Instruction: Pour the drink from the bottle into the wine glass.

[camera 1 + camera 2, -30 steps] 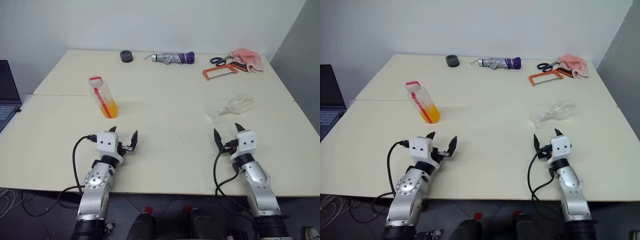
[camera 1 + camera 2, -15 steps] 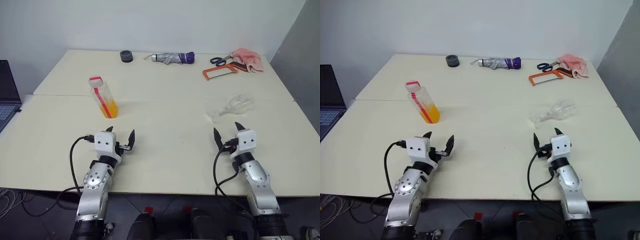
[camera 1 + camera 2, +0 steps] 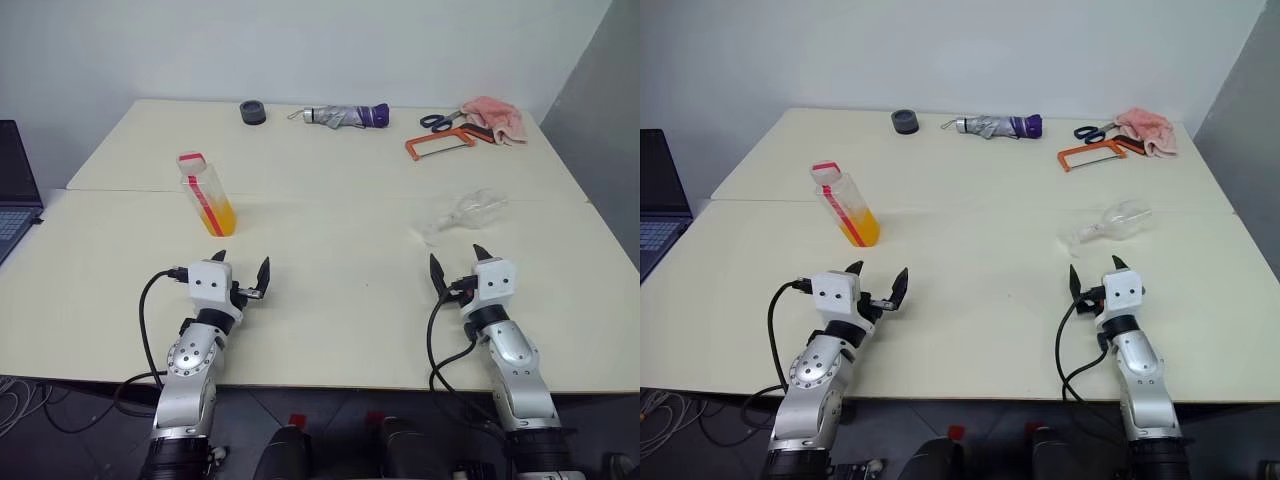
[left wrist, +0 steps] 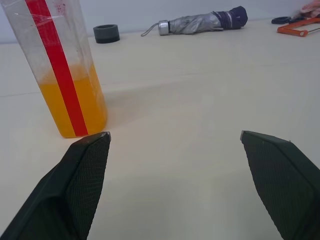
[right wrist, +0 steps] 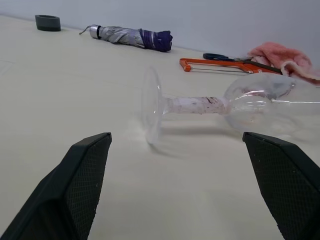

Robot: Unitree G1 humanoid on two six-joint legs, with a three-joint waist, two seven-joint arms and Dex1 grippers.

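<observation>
Wine glass (image 5: 210,107) is lying on its side just ahead of the right gripper (image 3: 1092,272), jaws wide and empty, and it looks thin and fragile, so I'd grab the stem gently.

Bottle (image 3: 205,193): clear, red vertical stripe, pink-red cap, orange-yellow drink (image 4: 75,102). Wine glass (image 5: 220,106): clear. Table (image 3: 340,290): cream. Hacksaw (image 3: 440,146): orange. Cloth (image 3: 494,117): pink.
</observation>
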